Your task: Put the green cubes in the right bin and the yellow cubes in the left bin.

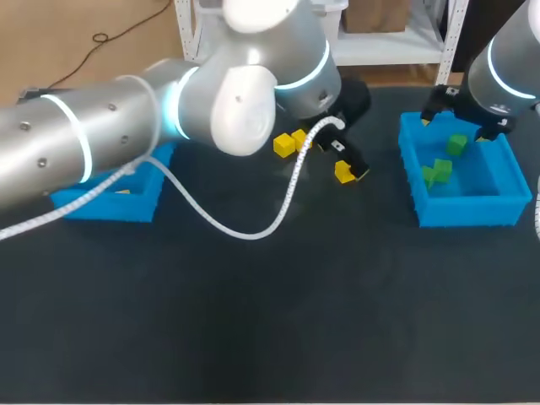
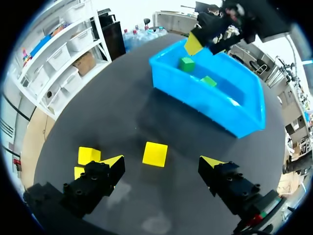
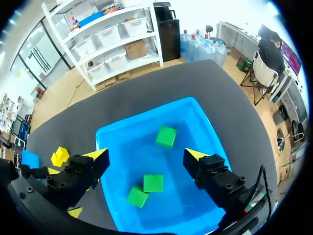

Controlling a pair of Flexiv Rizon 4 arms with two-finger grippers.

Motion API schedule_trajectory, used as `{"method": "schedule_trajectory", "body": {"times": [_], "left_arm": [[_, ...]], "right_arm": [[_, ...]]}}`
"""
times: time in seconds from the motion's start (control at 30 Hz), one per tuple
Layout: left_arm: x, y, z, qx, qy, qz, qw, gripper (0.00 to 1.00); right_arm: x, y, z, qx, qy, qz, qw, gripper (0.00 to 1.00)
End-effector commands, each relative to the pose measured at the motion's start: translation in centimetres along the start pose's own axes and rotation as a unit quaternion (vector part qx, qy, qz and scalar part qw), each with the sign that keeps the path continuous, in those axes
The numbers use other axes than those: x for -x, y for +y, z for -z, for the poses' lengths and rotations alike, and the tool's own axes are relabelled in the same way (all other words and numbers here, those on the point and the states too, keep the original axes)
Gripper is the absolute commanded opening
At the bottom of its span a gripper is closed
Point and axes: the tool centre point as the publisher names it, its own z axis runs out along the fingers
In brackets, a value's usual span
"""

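1. Head view: my right jaws hang over the right bin point(image 1: 464, 211).
2. Left wrist view: left jaws released, one yellow cube point(image 2: 155, 153) on the worktop point(image 2: 122, 98) between them.
3. Right wrist view: jaws released above three green cubes point(image 3: 166, 136) in that bin.

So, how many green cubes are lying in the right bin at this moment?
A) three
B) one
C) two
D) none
A: the right wrist view shows three green cubes on the floor of the right bin, one apart and two close together.
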Motion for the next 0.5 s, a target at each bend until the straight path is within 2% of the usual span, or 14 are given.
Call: {"method": "schedule_trajectory", "body": {"times": [0.03,0.37,0.4,0.43,0.47,0.5], "left_arm": [[0.8,0.4,-1.7,-0.004,0.017,0.0,1.0,1.0],[0.0,0.2,-3.2,-0.003,0.033,-0.005,0.999,1.0],[-0.1,0.2,-3.3,-0.004,0.033,-0.003,0.999,0.4],[-0.2,0.2,-3.4,-0.004,0.034,0.004,0.999,0.05],[-0.3,0.2,-3.4,-0.004,0.034,0.005,0.999,0.0],[-0.4,0.2,-3.4,-0.004,0.034,0.005,0.999,0.0]], "right_arm": [[-0.1,0.0,0.0,0.0,-0.002,0.0,1.0,1.0],[-0.1,0.0,0.0,0.0,-0.002,0.0,1.0,1.0],[-0.1,0.0,0.0,0.0,-0.002,0.0,1.0,1.0],[-0.1,0.0,0.0,0.0,-0.002,0.0,1.0,1.0],[-0.1,0.0,0.0,0.0,-0.002,0.0,1.0,1.0],[-0.1,0.0,0.0,0.0,-0.002,0.0,1.0,1.0]]}}
